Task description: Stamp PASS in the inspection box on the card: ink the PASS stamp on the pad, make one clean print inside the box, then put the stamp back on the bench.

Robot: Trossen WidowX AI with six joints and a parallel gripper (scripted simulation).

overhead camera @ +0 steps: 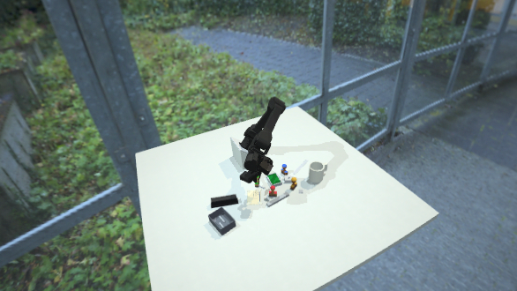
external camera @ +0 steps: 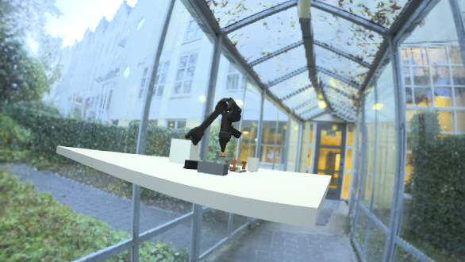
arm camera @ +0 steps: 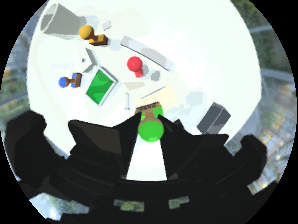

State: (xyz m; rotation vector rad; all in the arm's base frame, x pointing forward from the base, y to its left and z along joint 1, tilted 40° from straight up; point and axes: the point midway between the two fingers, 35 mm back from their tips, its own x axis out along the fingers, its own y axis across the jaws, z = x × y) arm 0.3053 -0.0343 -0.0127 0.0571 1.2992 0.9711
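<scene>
Right, so the claw (overhead camera: 255, 180) (external camera: 223, 152) (arm camera: 149, 116) is clamped around the green-knobbed stamp (overhead camera: 257, 182) (external camera: 222, 154) (arm camera: 151, 131), holding it up off the white table (overhead camera: 326, 238) (external camera: 254, 194) (arm camera: 200, 60), and what a view of it from the wrist! Green knob nearest the camera, brown base facing away, with a patch of green showing beside that base.

Just beyond the claw in the wrist picture lies the cream card (overhead camera: 253, 197) (arm camera: 162, 96), flat on the table, a thin blue line across it. The stamp is in the air, near the card, and part of the card is hidden behind it. Whether any print sits in the box, the pictures are too coarse to tell.

Near the claw, over on the blue stamp's side, there's the green ink pad (overhead camera: 273, 179) (arm camera: 101, 86) in its pale tray. Past the pad, farther from the claw, stands the blue-knobbed stamp (overhead camera: 284, 168) (external camera: 227, 160) (arm camera: 70, 81); the red-knobbed stamp (overhead camera: 273, 190) (external camera: 234, 164) (arm camera: 135, 66) waits out beyond the claw, and the yellow-knobbed stamp (overhead camera: 294, 182) (external camera: 244, 164) (arm camera: 93, 35) is farther still. Farthest of that group from the claw, look, the grey mug (overhead camera: 315, 173) (external camera: 253, 164) (arm camera: 61, 21)! And on the claw's opposite side from the mug, the dark open box (overhead camera: 221, 228) (external camera: 212, 167) rests on the table.
</scene>
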